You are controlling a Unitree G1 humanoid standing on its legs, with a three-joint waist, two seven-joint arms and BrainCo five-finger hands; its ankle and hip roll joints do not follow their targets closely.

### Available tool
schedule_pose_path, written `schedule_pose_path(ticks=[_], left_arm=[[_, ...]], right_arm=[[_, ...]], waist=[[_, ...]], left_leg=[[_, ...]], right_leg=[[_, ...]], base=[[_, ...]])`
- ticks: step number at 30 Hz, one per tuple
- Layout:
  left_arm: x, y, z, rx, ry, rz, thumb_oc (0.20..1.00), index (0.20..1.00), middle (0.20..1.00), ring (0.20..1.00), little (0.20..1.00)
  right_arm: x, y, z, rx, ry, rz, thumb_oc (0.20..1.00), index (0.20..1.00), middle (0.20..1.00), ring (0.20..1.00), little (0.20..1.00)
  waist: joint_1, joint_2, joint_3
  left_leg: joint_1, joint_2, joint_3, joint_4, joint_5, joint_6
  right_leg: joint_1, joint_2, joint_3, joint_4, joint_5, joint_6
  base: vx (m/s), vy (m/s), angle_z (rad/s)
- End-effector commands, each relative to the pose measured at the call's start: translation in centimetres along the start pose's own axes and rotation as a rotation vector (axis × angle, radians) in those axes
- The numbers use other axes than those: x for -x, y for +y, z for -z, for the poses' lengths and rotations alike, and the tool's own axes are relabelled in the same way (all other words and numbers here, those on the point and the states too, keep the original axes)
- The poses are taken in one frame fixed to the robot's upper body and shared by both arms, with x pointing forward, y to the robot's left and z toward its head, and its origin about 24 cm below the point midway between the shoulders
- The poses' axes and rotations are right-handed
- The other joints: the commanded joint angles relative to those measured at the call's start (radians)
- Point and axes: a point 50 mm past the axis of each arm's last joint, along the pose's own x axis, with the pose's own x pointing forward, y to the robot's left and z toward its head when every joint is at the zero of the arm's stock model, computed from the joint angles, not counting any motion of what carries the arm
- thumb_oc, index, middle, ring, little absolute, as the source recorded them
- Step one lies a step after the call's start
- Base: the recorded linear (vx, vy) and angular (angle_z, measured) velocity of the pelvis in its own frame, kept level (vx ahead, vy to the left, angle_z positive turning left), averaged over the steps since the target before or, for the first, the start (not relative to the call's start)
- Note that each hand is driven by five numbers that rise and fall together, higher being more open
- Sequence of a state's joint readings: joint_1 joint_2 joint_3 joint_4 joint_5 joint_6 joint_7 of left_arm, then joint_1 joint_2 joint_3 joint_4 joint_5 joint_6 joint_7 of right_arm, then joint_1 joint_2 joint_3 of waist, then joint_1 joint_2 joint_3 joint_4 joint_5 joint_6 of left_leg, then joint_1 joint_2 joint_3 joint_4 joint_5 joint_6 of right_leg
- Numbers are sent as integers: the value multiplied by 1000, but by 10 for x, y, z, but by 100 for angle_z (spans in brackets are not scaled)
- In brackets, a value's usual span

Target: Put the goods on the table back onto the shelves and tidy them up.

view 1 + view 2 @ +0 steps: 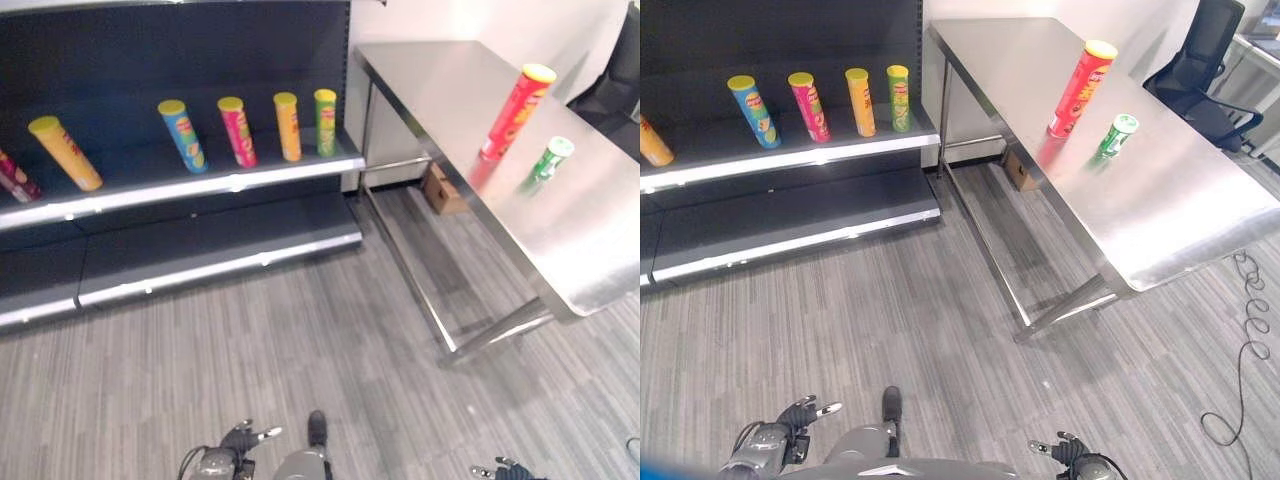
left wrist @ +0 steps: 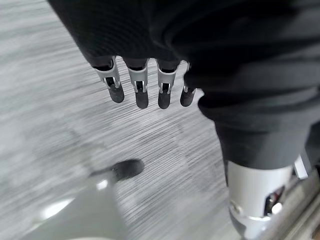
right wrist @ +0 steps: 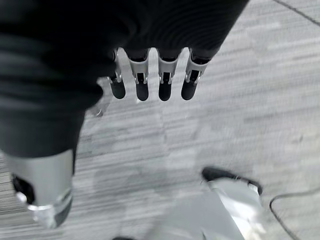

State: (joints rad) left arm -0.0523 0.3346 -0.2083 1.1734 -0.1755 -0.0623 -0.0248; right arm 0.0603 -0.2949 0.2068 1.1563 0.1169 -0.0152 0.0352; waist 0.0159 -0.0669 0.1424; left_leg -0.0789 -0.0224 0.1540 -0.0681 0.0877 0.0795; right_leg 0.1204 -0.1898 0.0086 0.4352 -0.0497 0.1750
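On the steel counter [image 1: 1160, 215] stand two goods: a tall red can [image 1: 1080, 88] and, just beside it, a shorter green can [image 1: 1114, 136]. Other cans already stand on the upper shelf [image 1: 790, 155]. The left robot hand [image 2: 145, 85] and the right robot hand [image 3: 150, 77] hang low over the floor, fingers straight and empty. The cans look light, stiff and smooth; I would grip the red can around its middle.

The right hand [image 3: 75, 60] under its dark ribbed cover hangs with straight silver, dark-tipped fingers [image 3: 142, 75] holding nothing; grey striped floor [image 3: 240, 120] lies beyond the fingers
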Motion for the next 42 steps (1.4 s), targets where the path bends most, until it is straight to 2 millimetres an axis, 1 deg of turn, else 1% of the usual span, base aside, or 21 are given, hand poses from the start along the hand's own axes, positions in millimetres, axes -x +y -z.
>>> schedule_pose_path(ticks=[1,2,3,5,8,10,13,15,16,22,25,28,31,32,34,35,37,38,39,40,42], left_arm=[[1,5,-4,-31,-33,-2,1000,1000,1000,1000,1000],[1,6,-8,-54,-37,-4,1000,1000,1000,1000,1000],[0,6,-8,-54,-37,-4,1000,1000,1000,1000,1000],[-1,5,-12,-63,-45,-3,1000,1000,1000,1000,1000],[-1,4,-14,-65,-49,-1,1000,1000,1000,1000,1000],[-2,1,-12,-80,-36,6,1000,1000,1000,1000,1000],[-2,0,-9,-89,-24,13,1000,1000,1000,1000,1000],[-1,-3,-6,-93,-18,19,1000,1000,1000,1000,1000],[-1,-6,-4,-89,-11,26,1000,1000,1000,1000,1000],[0,-12,2,-105,8,48,1000,1000,1000,1000,1000],[0,-13,4,-107,14,54,1000,1000,1000,1000,1000],[1,-15,6,-60,11,61,1000,1000,1000,1000,1000],[1,-15,2,59,-13,44,1000,1000,1000,1000,1000],[0,-15,-3,100,-34,37,1000,1000,1000,1000,1000],[0,-16,-4,98,-30,35,1000,1000,1000,1000,1000],[0,-18,-3,102,-27,40,1000,1000,1000,1000,1000],[0,-22,-3,137,-30,60,1000,1000,1000,1000,1000],[0,-22,-3,137,-30,61,1000,1000,1000,1000,1000],[1,-21,-1,140,-26,61,1000,1000,1000,1000,1000],[1,-21,5,139,-1,51,1000,1000,1000,1000,1000],[1,-21,5,139,-1,51,1000,1000,1000,1000,1000]], right_arm=[[1,-34,-31,18,-96,92,1000,1000,1000,1000,1000],[1,-33,-31,-1,-103,100,1000,1000,1000,1000,1000],[1,-33,-31,-1,-103,100,1000,1000,1000,1000,1000],[1,-31,-26,4,-80,100,1000,1000,1000,1000,1000],[0,-32,-22,13,-60,105,1000,1000,1000,1000,1000],[0,-32,-18,7,-42,109,1000,1000,1000,1000,1000],[0,-30,-18,11,-41,105,1000,1000,1000,1000,1000],[0,-29,-17,16,-38,101,1000,1000,1000,1000,1000],[1,-28,-15,26,-34,99,1000,1000,1000,1000,1000],[1,-32,-14,32,-34,106,1000,1000,1000,1000,1000],[2,-37,-17,21,-49,121,1000,1000,1000,1000,1000],[3,-42,-18,19,-60,130,1000,1000,1000,1000,1000],[3,-41,-20,16,-66,127,1000,1000,1000,1000,1000],[3,-41,-24,10,-79,127,1000,1000,1000,1000,1000],[2,-42,-24,10,-75,132,1000,1000,1000,1000,1000],[2,-43,-22,14,-64,134,1000,1000,1000,1000,1000],[3,-43,-19,11,-55,136,1000,1000,1000,1000,1000],[3,-43,-19,11,-55,136,1000,1000,1000,1000,1000],[3,-42,-18,13,-54,131,1000,1000,1000,1000,1000],[3,-41,-17,21,-57,129,1000,1000,1000,1000,1000],[3,-41,-17,21,-57,129,1000,1000,1000,1000,1000]], waist=[[-7,43,23],[-27,54,34],[-28,53,36],[-53,62,46],[-66,65,61],[-86,48,76],[-98,36,85],[-104,34,87],[-94,27,81],[-95,27,46],[-104,38,34],[-95,54,19],[-75,50,29],[-57,40,56],[-55,32,65],[-57,28,70],[-47,29,75],[-46,29,76],[-40,27,74],[-16,55,59],[-17,55,57]], left_leg=[[-15,86,-20,-19,27,-108],[20,73,-14,-19,-7,-102],[21,71,-16,-19,-8,-102],[52,60,-22,-19,-37,-104],[74,55,-31,-19,-57,-103],[112,28,-39,-19,-89,-100],[150,12,-41,-19,-115,-101],[177,11,-33,-19,-131,-106],[192,5,-21,-19,-146,-107],[222,4,-11,-19,-180,-112],[251,23,-10,-19,-195,-127],[289,75,21,55,-223,-167],[216,114,30,309,-179,-212],[115,126,-7,552,-92,-240],[76,130,-16,627,-61,-242],[50,159,4,649,-38,-241],[11,215,50,538,-62,-214],[14,215,52,537,-62,-214],[8,223,51,443,-67,-205],[12,226,-54,104,28,-218],[10,225,-54,101,31,-218]], right_leg=[[-82,-7,-56,-9,190,9],[-133,-38,-112,35,212,-2],[-132,-39,-114,36,210,-2],[-172,-17,-179,-74,132,-21],[-217,33,-182,-163,80,-30],[-266,75,-180,-336,108,-19],[-302,87,-191,-426,156,2],[-305,87,-232,-491,184,18],[-284,74,-302,-520,197,19],[-253,65,-333,-522,217,8],[-237,71,-333,-513,210,-4],[-183,93,-364,-498,154,-31],[-114,113,-370,-511,108,-67],[-69,123,-363,-518,81,-102],[-51,124,-361,-523,67,-112],[-35,127,-359,-523,53,-118],[1,123,-330,-523,35,-107],[2,123,-329,-523,35,-107],[5,117,-316,-523,34,-97],[18,135,-266,-523,10,-81],[15,135,-267,-523,10,-81]], base=[[162,419,28],[130,300,38],[242,309,31],[212,134,16],[173,49,17],[188,16,8],[192,9,-4],[240,-19,2],[182,-27,-5],[178,-48,-5],[244,-94,28],[232,-152,8],[159,-202,-3],[130,-230,-8],[70,-111,-22],[88,-28,-52],[169,34,-43],[155,87,-32],[232,205,-56],[231,204,-64],[195,139,-74]])
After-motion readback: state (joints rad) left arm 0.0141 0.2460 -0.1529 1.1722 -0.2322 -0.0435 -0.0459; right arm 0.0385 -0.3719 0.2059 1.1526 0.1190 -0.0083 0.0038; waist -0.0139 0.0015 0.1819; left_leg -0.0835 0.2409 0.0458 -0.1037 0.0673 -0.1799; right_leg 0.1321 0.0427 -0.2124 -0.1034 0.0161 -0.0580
